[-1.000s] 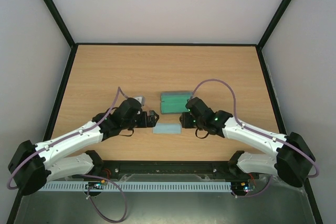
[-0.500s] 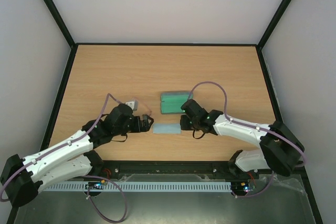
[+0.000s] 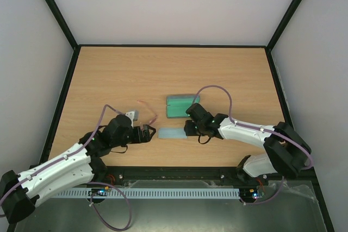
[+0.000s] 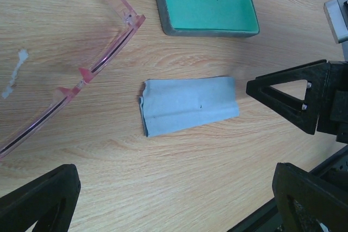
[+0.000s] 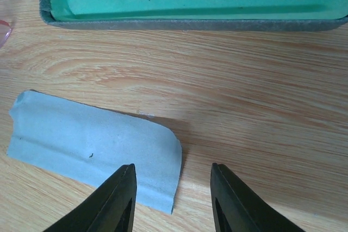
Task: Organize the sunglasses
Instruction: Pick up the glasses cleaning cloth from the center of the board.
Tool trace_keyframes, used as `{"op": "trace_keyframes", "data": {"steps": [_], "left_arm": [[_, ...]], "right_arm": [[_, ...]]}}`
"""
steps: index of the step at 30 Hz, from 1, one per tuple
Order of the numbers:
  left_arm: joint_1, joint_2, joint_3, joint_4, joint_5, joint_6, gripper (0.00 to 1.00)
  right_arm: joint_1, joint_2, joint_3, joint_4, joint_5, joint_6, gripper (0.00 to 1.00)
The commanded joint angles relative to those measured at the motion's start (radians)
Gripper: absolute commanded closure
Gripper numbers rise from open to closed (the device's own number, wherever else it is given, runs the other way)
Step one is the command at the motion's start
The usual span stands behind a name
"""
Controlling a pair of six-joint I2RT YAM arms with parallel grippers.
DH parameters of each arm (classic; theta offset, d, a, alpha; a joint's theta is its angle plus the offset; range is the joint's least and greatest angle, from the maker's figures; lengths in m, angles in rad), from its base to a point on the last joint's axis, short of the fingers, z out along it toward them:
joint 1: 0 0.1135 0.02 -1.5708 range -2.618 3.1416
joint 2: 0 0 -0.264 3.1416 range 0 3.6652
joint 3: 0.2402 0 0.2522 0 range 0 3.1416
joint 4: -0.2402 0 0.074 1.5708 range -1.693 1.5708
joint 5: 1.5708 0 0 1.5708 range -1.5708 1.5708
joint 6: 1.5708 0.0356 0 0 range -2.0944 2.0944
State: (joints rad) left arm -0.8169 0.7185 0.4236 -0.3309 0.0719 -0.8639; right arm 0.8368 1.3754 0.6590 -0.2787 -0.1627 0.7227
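The sunglasses (image 3: 148, 111), with a thin pinkish translucent frame, lie on the table left of the open grey-blue case (image 3: 181, 106) with its green inside. They also show in the left wrist view (image 4: 103, 58). The light-blue cloth (image 3: 172, 133) lies flat in front of the case. My left gripper (image 3: 149, 132) is open and empty, just left of the cloth and nearer than the sunglasses. My right gripper (image 5: 176, 202) is open, low over the table, its jaws either side of the right end of the cloth (image 5: 92, 145).
The case (image 5: 190, 23) is just beyond the cloth in the right wrist view. In the left wrist view the right gripper's fingers (image 4: 293, 101) sit at the right end of the cloth (image 4: 190, 104). A black frame edges the table.
My left arm has drawn back toward the near left, away from the sunglasses, which stay on the table. My right gripper has moved left to the cloth's right end.
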Motion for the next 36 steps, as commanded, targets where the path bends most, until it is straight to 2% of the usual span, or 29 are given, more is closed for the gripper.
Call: {"op": "trace_keyframes", "data": {"steps": [1, 5, 9, 11, 13, 19, 26, 30, 32, 34, 36], "left_arm": [[0.006, -0.001, -0.005, 0.019, 0.021, -0.006, 0.00], [0.006, 0.036, 0.002, 0.044, 0.032, 0.005, 0.01], [0.007, 0.069, 0.004, 0.076, 0.046, 0.008, 0.00], [0.006, 0.084, 0.008, 0.089, 0.049, 0.010, 0.00], [0.006, 0.100, 0.012, 0.102, 0.051, 0.017, 0.01], [0.006, 0.140, 0.029, 0.119, 0.052, 0.054, 0.01], [0.006, 0.156, 0.076, 0.057, 0.068, 0.094, 0.00], [0.006, 0.139, 0.087, 0.017, 0.082, 0.117, 0.01], [0.005, 0.134, 0.084, 0.002, 0.092, 0.123, 0.00], [0.006, 0.133, 0.082, -0.013, 0.106, 0.130, 0.01], [0.005, 0.123, 0.076, -0.019, 0.118, 0.135, 0.00]], "right_arm": [[-0.005, -0.025, 0.004, 0.006, -0.012, 0.002, 0.59], [-0.005, -0.029, 0.021, 0.004, -0.033, 0.007, 0.56], [-0.005, -0.023, 0.048, -0.006, -0.044, 0.006, 0.45], [-0.005, -0.021, 0.065, -0.017, -0.050, 0.002, 0.37], [-0.007, -0.021, 0.074, -0.020, -0.063, -0.003, 0.34], [-0.013, -0.013, 0.069, 0.000, -0.096, 0.012, 0.01], [-0.014, -0.006, 0.085, -0.055, -0.034, 0.051, 0.00], [-0.013, 0.013, 0.105, -0.107, 0.015, 0.075, 0.29], [-0.011, 0.035, 0.135, -0.162, 0.061, 0.072, 0.49], [-0.010, 0.059, 0.168, -0.218, 0.108, 0.064, 0.56], [-0.009, 0.072, 0.189, -0.250, 0.141, 0.066, 0.58]]}}
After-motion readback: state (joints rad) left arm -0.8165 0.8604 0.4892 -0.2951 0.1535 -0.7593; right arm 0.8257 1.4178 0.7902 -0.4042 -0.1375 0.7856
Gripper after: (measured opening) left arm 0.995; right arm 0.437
